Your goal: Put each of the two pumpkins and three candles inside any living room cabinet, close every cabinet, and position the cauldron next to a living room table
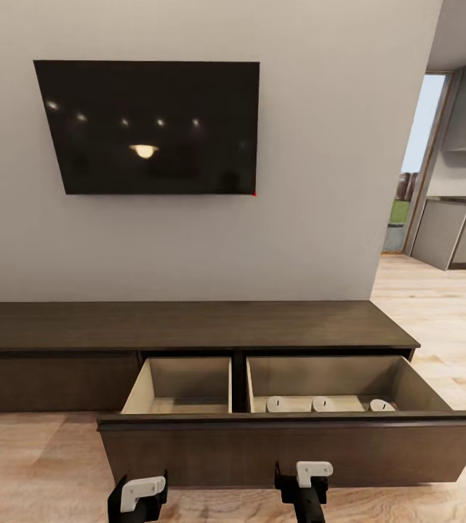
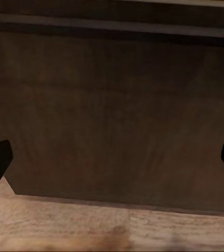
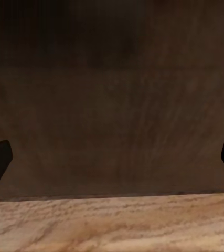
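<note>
Lower centre, the cabinet drawer front looks heavy, rigid, handle-less; push its flat face. Both tools, left and right, gape open

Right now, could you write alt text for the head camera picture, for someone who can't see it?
A long, low dark-brown cabinet stands against a grey wall with its wide drawer pulled open, showing three white candles in the right compartment and nothing visible in the left. A dark TV hangs above, and the robot's left hand and right hand sit low before the drawer front.
</note>
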Motion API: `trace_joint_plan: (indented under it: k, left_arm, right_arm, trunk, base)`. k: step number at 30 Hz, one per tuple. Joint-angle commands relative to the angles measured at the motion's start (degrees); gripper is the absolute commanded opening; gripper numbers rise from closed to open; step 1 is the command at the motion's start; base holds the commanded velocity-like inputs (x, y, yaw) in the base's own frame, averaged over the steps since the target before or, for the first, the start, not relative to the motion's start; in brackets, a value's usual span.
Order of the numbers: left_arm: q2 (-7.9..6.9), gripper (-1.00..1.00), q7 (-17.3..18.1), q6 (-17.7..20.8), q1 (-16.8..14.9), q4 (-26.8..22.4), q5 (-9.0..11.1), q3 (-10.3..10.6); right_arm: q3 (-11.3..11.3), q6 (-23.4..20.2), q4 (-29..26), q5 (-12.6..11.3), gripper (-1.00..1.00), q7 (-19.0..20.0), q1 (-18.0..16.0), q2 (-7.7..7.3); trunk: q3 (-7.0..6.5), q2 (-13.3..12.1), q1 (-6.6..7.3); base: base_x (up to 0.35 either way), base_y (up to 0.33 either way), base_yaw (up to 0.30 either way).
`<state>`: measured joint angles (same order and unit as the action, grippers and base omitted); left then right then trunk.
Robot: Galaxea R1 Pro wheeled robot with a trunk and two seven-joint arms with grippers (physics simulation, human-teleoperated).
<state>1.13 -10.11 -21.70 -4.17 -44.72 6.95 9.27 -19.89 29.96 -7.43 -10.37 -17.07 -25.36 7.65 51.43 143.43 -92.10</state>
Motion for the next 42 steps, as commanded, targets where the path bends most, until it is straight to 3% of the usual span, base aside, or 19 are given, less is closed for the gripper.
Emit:
trace_joint_plan:
  k: [1, 15, 18, 23, 42]
  left_arm:
    - [-0.06, 1.0, -0.3, -0.3, 0.0, 0.1, 0.6, 0.3]
    - [-0.08, 1.0, -0.3, -0.4, 0.1, 0.4, 0.6, 0.3]
    - [-0.08, 1.0, -0.3, -0.4, 0.1, 0.4, 0.6, 0.3]
    - [-0.08, 1.0, -0.3, -0.4, 0.1, 0.4, 0.6, 0.3]
    - [-0.08, 1.0, -0.3, -0.6, 0.1, 0.3, 0.5, 0.3]
  right_arm:
    - [-0.5, 0.2, 0.0, -0.5, 1.0, -0.2, 0.0, 0.0]
    - [-0.5, 1.1, -0.2, -0.4, 1.0, -0.1, 0.1, 0.01]
    - [-0.5, 4.4, -0.4, -0.4, 1.0, 0.0, 0.9, 0.02]
    - [-0.5, 6.3, -0.4, -0.4, 1.0, 0.0, 1.3, 0.0]
    - [-0.6, 6.5, -0.1, -0.3, 1.0, 0.0, 1.4, 0.0]
  trunk:
    - [0.06, 0.0, 0.01]
    - [0.06, 0.0, 0.01]
    - [0.06, 0.0, 0.01]
    - [0.06, 0.0, 0.01]
    - [0.06, 0.0, 0.01]
  base:
    - [0.0, 0.0, 0.0]
    - [0.0, 0.0, 0.0]
    - [0.0, 0.0, 0.0]
    - [0.0, 0.0, 0.0]
    - [0.0, 0.0, 0.0]
